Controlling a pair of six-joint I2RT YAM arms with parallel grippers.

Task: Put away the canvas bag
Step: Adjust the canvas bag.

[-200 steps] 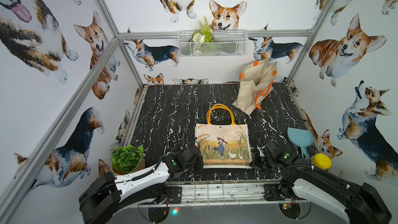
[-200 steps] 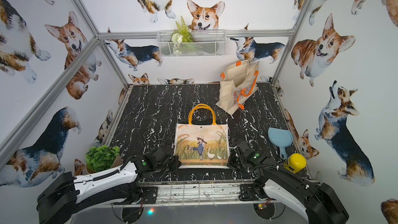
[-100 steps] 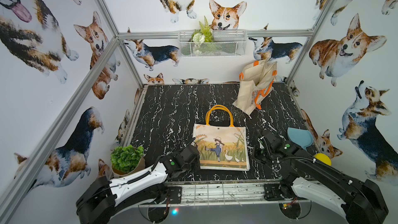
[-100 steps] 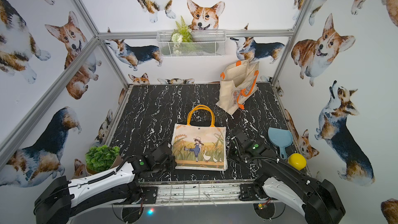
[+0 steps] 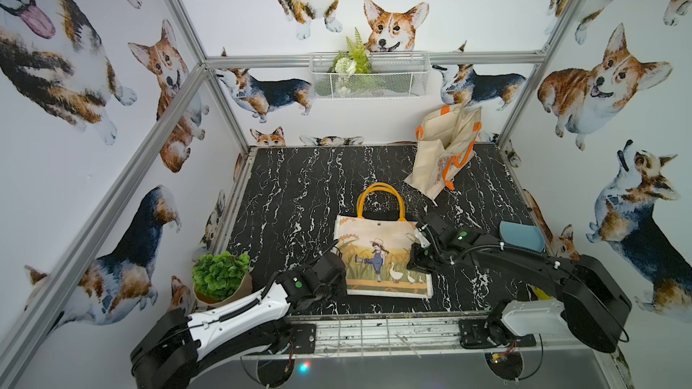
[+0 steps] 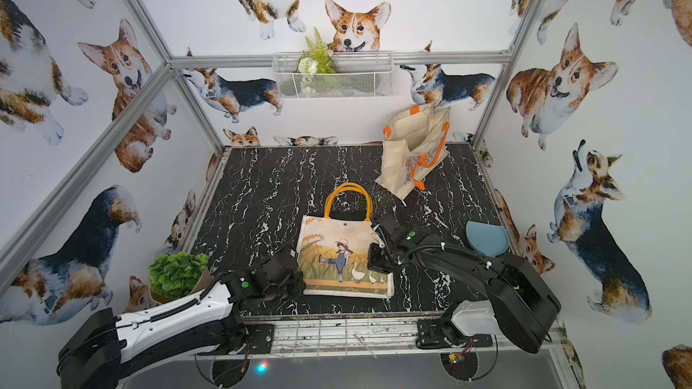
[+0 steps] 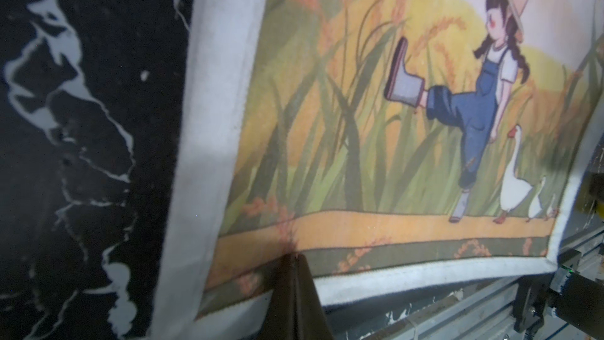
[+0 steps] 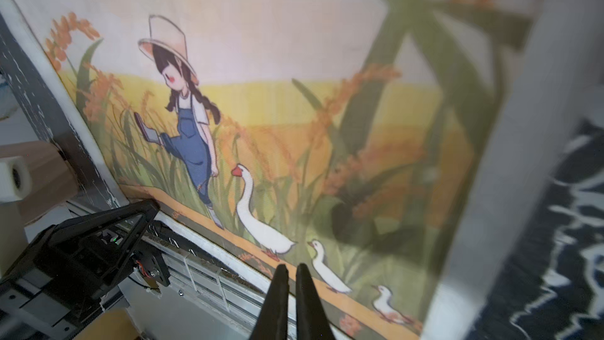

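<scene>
The canvas bag (image 5: 378, 256) (image 6: 337, 256), printed with a girl and geese, lies flat near the front of the black marble table with its orange handles (image 5: 380, 190) pointing to the back. My left gripper (image 5: 339, 282) (image 6: 296, 282) is at its front left corner. In the left wrist view the left gripper (image 7: 295, 256) is shut, tips against the bag's (image 7: 359, 125) olive bottom band. My right gripper (image 5: 417, 260) (image 6: 376, 260) is over the bag's right edge. In the right wrist view the right gripper (image 8: 292, 267) is shut, above the bag (image 8: 294, 125) beside the small geese.
A cream bag with orange straps (image 5: 445, 155) stands at the back right. A white wire basket (image 5: 369, 76) hangs on the back wall. A potted plant (image 5: 221, 275) sits front left, a blue scoop (image 5: 522, 235) at the right wall. The metal rail (image 5: 374, 334) borders the front edge.
The right arm has moved from the bag's front right corner up along its right edge and inward. The bag has shifted slightly left and turned a little. The left gripper stayed at the front left corner.
</scene>
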